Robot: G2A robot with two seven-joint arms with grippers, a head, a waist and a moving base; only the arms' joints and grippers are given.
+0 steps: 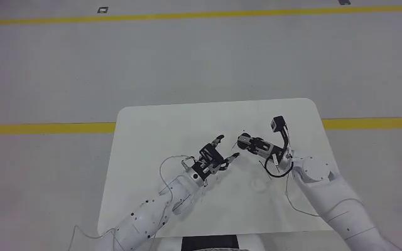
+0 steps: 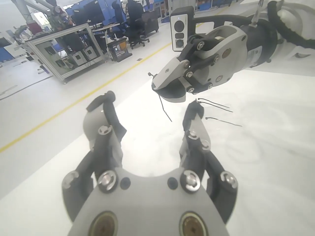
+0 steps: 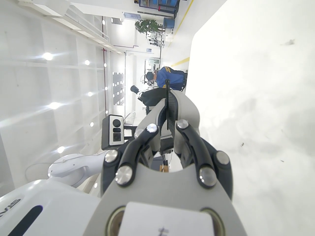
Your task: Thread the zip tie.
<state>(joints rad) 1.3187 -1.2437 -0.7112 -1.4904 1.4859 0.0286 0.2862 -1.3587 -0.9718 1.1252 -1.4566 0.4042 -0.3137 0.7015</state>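
Right claw (image 2: 162, 92): pinching zip tie (image 2: 163, 108), tail dangling above table (image 2: 246, 148).
Left claw (image 2: 151, 101): spread, empty, at 9 o'clock from it.
Progress: likely early; tie looks unthreaded, and the tail has yet to go through the head.

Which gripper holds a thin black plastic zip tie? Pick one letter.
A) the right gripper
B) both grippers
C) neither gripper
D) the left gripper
A: the right gripper is shut on the thin black plastic zip tie, which sticks out past its fingertips, while the left gripper stands open with nothing between its fingers.
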